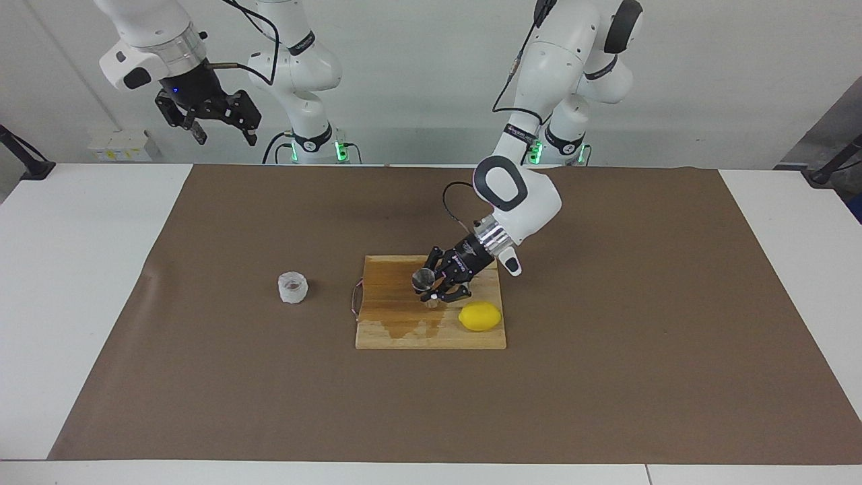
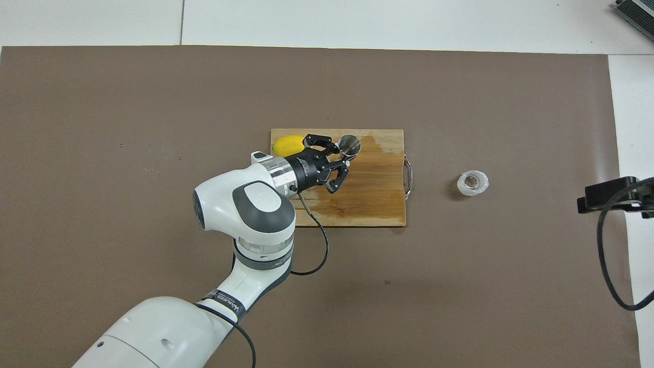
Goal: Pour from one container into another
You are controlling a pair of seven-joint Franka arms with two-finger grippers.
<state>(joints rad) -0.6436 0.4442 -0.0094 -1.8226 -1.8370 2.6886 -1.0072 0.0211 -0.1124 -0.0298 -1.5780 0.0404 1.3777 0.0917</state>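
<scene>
The steel jigger (image 1: 425, 283) (image 2: 350, 145) is held above the wooden cutting board (image 1: 397, 333) (image 2: 375, 207), beside the lemon. My left gripper (image 1: 438, 288) (image 2: 346, 157) reaches low over the board, and its fingers are closed around the jigger's waist. The translucent plastic cup (image 1: 293, 287) (image 2: 472, 183) stands upright on the brown mat, off the board toward the right arm's end. My right gripper (image 1: 222, 124) waits raised high above the table edge by its base, fingers apart and empty; only part of it shows in the overhead view (image 2: 608, 197).
A yellow lemon (image 1: 480, 316) (image 2: 287, 144) lies on the board's corner, close to the left gripper's wrist. A wet patch (image 1: 411, 329) marks the board. The board has a metal handle (image 1: 355, 300) toward the cup. A brown mat (image 1: 606, 377) covers the table.
</scene>
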